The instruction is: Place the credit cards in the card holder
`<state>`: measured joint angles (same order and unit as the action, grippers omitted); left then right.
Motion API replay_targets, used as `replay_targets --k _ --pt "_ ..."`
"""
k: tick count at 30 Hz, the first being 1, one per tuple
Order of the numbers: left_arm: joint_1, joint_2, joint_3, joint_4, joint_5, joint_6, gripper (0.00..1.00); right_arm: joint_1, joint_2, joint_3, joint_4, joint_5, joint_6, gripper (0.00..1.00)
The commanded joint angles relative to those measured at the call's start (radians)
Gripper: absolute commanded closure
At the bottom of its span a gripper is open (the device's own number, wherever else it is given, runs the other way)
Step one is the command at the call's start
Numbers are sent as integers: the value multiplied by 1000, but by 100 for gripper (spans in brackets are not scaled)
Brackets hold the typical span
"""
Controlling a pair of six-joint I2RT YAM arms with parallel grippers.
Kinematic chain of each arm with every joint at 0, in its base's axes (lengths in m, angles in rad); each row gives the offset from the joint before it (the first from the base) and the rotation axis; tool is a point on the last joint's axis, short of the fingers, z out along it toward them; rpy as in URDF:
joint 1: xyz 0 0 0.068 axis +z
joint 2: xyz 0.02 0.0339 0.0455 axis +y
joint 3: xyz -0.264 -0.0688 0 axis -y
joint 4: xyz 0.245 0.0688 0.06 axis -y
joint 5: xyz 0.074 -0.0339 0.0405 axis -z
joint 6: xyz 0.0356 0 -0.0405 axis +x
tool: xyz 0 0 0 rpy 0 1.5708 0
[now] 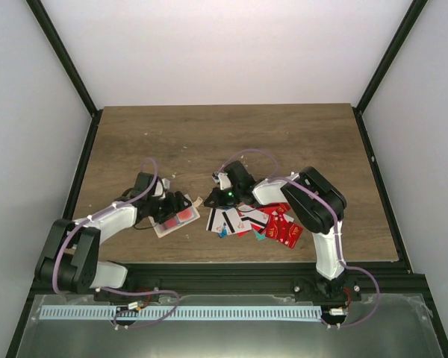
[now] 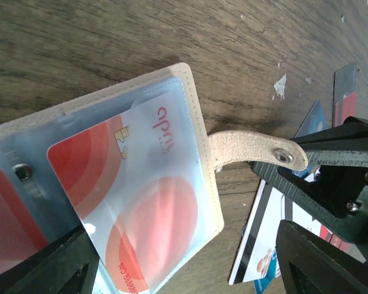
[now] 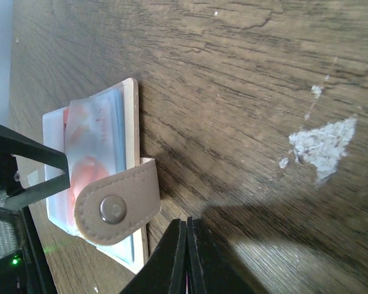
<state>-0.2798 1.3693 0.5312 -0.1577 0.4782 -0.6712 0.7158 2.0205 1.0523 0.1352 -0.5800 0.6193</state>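
Card holder [image 2: 110, 184], lower left of frame, may flip shut as left gripper [image 2: 190, 269] jaws spread apart, red card [image 2: 141, 202] half-seated; right gripper [image 3: 187, 257] jaws together, empty.

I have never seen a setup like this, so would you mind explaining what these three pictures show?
The overhead picture shows two robot arms bolted at the near edge of a wooden table. The other two pictures come from cameras on each wrist. The left gripper stands open over the card holder, a beige wallet lying open with a red card in its clear sleeve. Its snap tab sticks out sideways. The right gripper is shut and holds nothing, beside the heap of credit cards.
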Motion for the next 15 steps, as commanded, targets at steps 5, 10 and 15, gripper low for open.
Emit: replay_targets --k 5,10,15 --pt "-2 -65 53 -193 -25 56 2 6 -13 4 -77 37 -40 95" --pt "-2 -115 84 -252 -37 79 0 6 -56 16 -99 31 -66 95" --pt "-2 -158 116 -302 -121 94 15 7 -104 26 -107 -17 -81 92"
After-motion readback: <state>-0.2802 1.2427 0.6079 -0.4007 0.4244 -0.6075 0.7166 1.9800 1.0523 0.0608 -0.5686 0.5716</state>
